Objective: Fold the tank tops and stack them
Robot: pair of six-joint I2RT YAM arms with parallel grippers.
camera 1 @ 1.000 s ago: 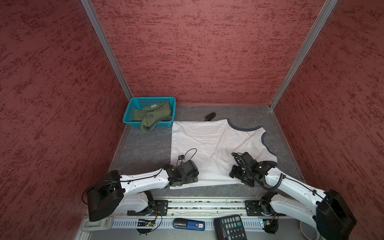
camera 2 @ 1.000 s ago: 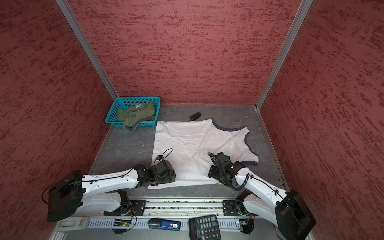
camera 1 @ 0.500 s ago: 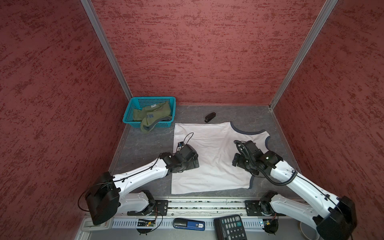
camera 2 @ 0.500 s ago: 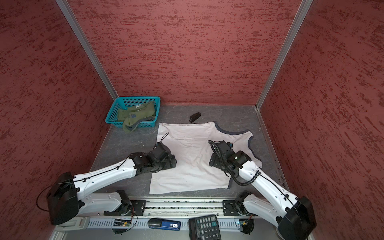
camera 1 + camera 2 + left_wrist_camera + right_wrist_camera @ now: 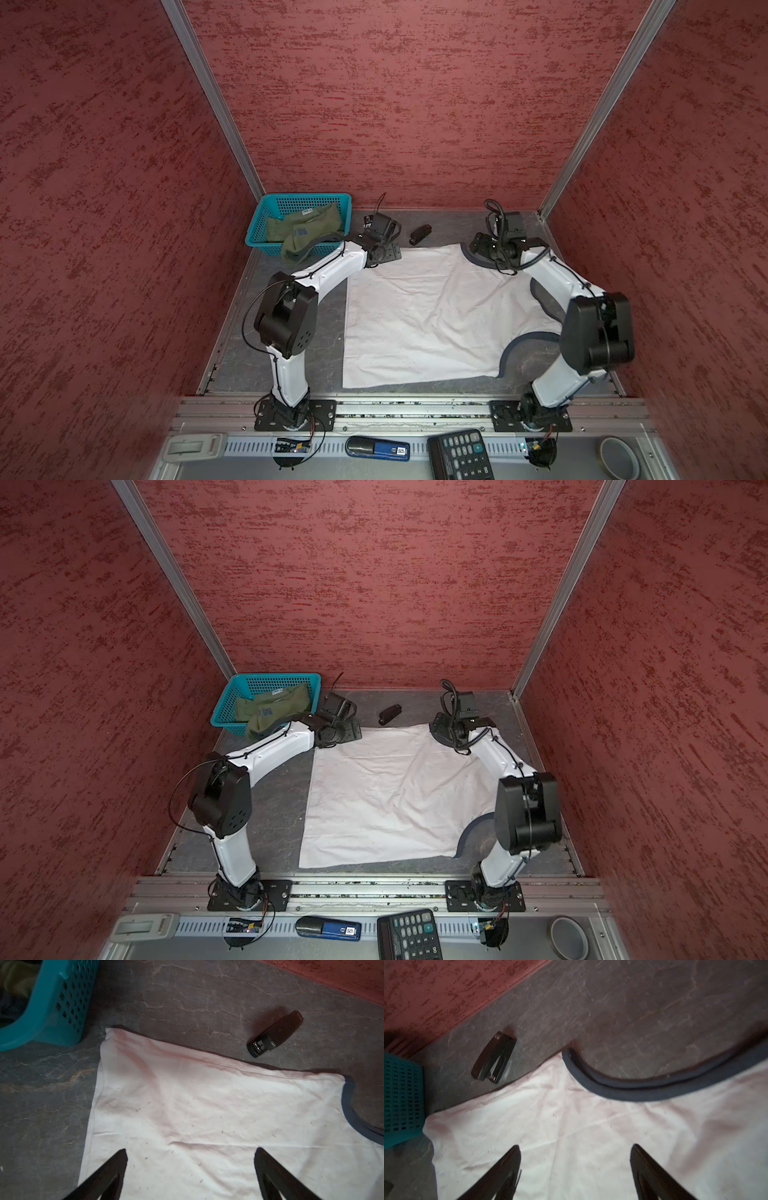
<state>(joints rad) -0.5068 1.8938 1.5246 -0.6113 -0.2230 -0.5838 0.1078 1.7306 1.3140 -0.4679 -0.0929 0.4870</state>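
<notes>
left tool (image 5: 190,1150), right tool (image 5: 575,1147) | white tank top (image 5: 415,316): near→far edge

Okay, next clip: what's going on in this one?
Two robot arms are working on a white tank top spread flat on the table. Both reach to its far edge: the left gripper near the hem corner beside the teal basket, the right gripper by a dark-trimmed armhole. Both are open over the cloth and grip nothing. No fold shows yet. The olive tank top lies bunched in the basket.
</notes>
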